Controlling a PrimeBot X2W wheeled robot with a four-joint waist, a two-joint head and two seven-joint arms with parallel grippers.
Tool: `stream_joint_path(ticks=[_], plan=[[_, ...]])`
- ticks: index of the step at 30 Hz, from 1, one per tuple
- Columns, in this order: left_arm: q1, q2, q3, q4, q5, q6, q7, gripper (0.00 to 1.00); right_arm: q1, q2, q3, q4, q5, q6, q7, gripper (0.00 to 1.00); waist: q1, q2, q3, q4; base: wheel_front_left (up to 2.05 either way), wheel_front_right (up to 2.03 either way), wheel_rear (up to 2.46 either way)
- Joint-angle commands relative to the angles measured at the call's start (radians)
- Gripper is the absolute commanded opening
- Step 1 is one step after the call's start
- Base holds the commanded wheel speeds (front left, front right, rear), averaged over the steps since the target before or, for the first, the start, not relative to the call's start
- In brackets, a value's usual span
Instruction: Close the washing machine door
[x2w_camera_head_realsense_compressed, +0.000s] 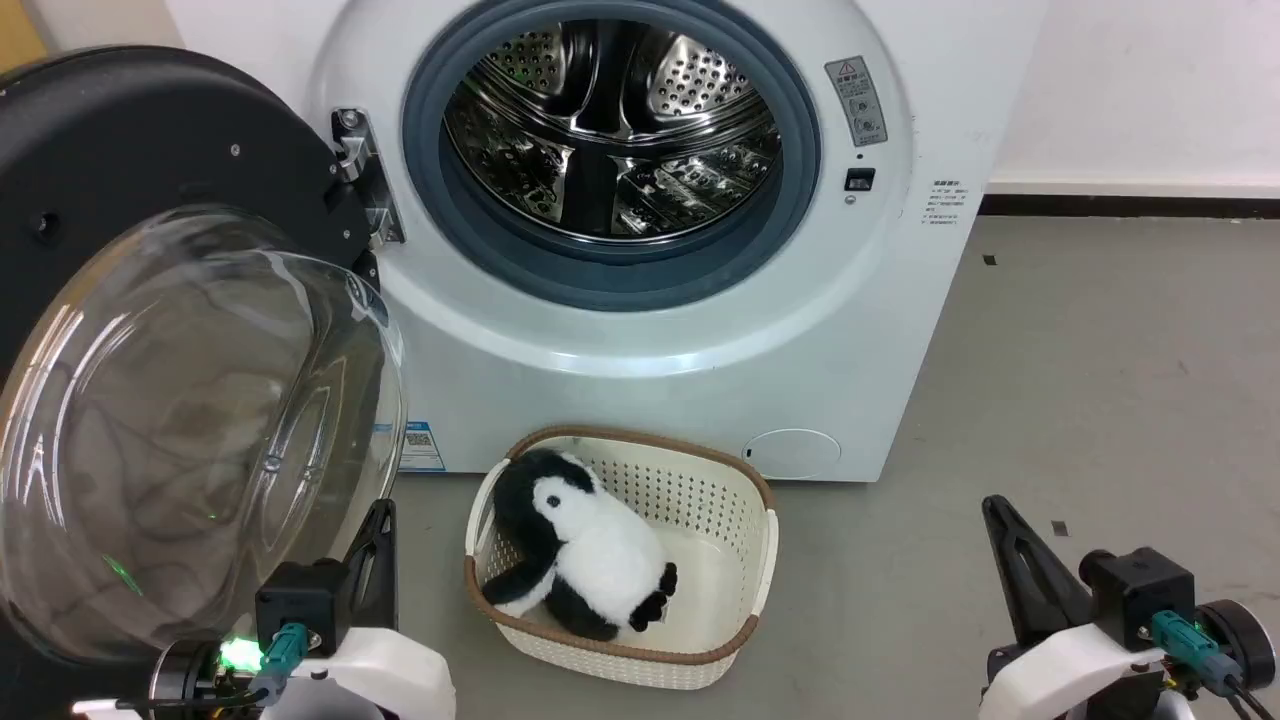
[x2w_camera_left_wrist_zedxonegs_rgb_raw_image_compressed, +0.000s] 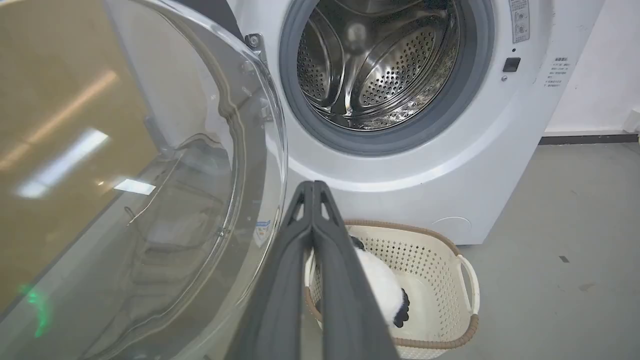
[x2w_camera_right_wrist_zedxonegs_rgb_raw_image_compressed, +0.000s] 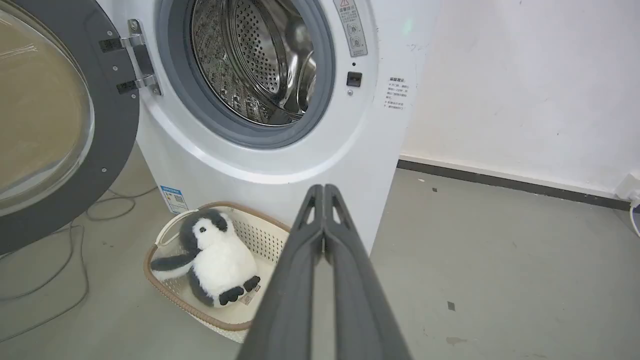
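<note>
Head view: the washing machine (x2w_camera_head_realsense_compressed: 650, 340) is seen w/ its steel drum (x2w_camera_head_realsense_compressed: 610, 130) exposed inside the grey-blue gasket (x2w_camera_head_realsense_compressed: 800, 190). The washing machine door (x2w_camera_head_realsense_compressed: 190, 380) is held fully open on the hinge (x2w_camera_head_realsense_compressed: 365, 170) at the machine's left side, glass bowl bulging toward the camera. A cream basket (x2w_camera_head_realsense_compressed: 765, 560) is set on the floor (x2w_camera_head_realsense_compressed: 1100, 400) just in front of the machine, w/ a plush penguin (x2w_camera_head_realsense_compressed: 590, 550) laid in it. The left gripper (x2w_camera_head_realsense_compressed: 383, 510) is raised near the machine's lower left front, beside the door glass; contact can't be judged, since the glass overlaps it. The right gripper (x2w_camera_head_realsense_compressed: 992, 508) is held off the machine's right front corner, well apart from it

L wrist view: the left fingers are pressed together tip to tip, nothing clamped; they are pointed at the machine's front

R wrist view: the right fingers are likewise closed on nothing, aimed approx. at the machine's right front corner. Cables (x2w_camera_right_wrist_zedxonegs_rgb_raw_image_compressed: 100, 218) are seen on the floor left of the machine, below the open door
</note>
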Motion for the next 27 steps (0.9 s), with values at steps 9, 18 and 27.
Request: stream_joint_path(ticks=[9, 18, 27], plan=[[-0.015, -0.001, 0.001, -0.004, 0.003, -0.004, 0.0, 0.0, -0.014, 0.005, 0.0, -0.004, -0.008, 0.001, 0.0, 0.0, 0.0, 0.0, 0.0, 0.0, 0.0, 0.0, 0.0], [0.0, 0.0, 0.0, 0.0, 0.0, 0.001, 0.0, 1.0, 0.0, 0.0, 0.0, 0.0, 0.0, 0.0, 0.0, 1.0, 0.0, 0.0, 0.0, 0.0, 0.0, 0.0, 0.0], [-0.002, 0.0, -0.009, 0.0, 0.003, 0.022, -0.015, 1.0, -0.001, 0.0, -0.009, -0.002, 0.011, 0.0, -0.015, 1.0, 0.0, 0.0, 0.002, 0.0, 0.0, 0.0, 0.0]])
